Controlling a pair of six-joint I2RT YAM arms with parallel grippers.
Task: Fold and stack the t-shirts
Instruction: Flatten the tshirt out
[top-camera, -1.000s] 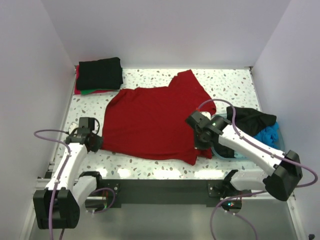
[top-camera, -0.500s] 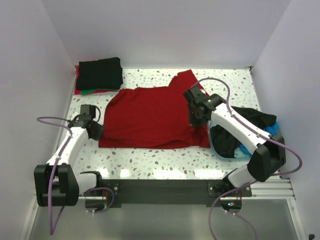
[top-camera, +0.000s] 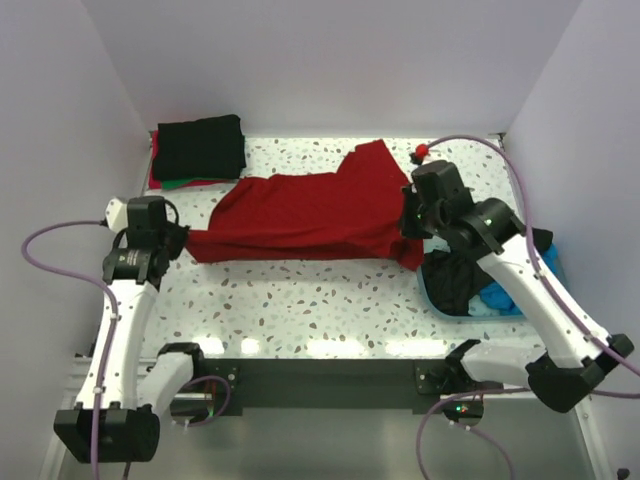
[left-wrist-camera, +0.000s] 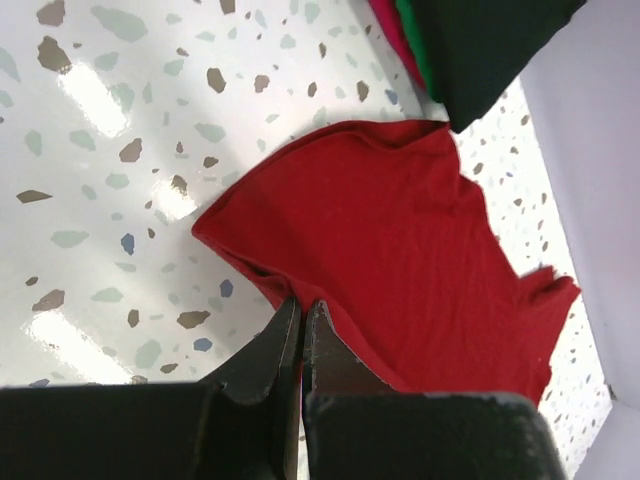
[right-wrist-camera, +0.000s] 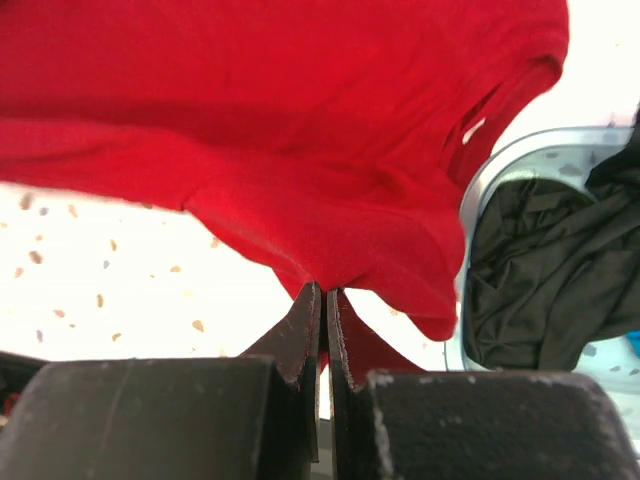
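Top external: red t-shirt (top-camera: 310, 215) between left claw (top-camera: 186, 243) and right claw (top-camera: 409, 236)

Nearside of the red t-shirt (top-camera: 310, 210), bare table (top-camera: 330, 300) lay open; a folded stack (top-camera: 200, 148) blocked its far-left corner, and the basin (top-camera: 452, 314) its right end.

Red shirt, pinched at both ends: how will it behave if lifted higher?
Probably floppy: the red shirt sags and creases between the left claw and right claw. Likely light, as two fingertip pinches carry its edge. Its far part lies on the table, so it would probably drag, not slide stiffly.
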